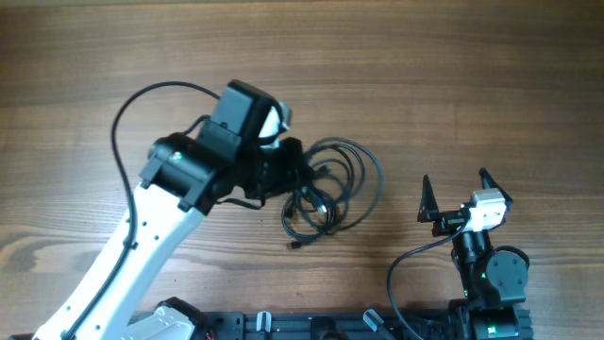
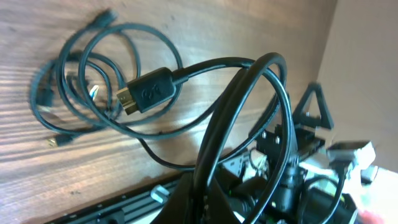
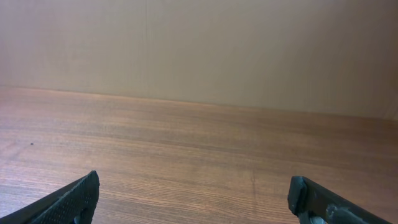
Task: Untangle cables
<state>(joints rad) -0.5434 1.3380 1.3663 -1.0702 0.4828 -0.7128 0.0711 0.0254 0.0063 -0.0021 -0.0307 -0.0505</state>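
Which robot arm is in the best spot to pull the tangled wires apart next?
Probably left. The left gripper is shut on the cables, while the right gripper sits open, apart from them.

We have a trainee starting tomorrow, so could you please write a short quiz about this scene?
1. True or false: the right pincer stands open, holding nothing.
2. Which pincer grips the cables? A. the left pincer B. the right pincer C. neither
3. Missing word: the largest plug has a ____-coloured metal tip.
Key: 1 true; 2 A; 3 gold.
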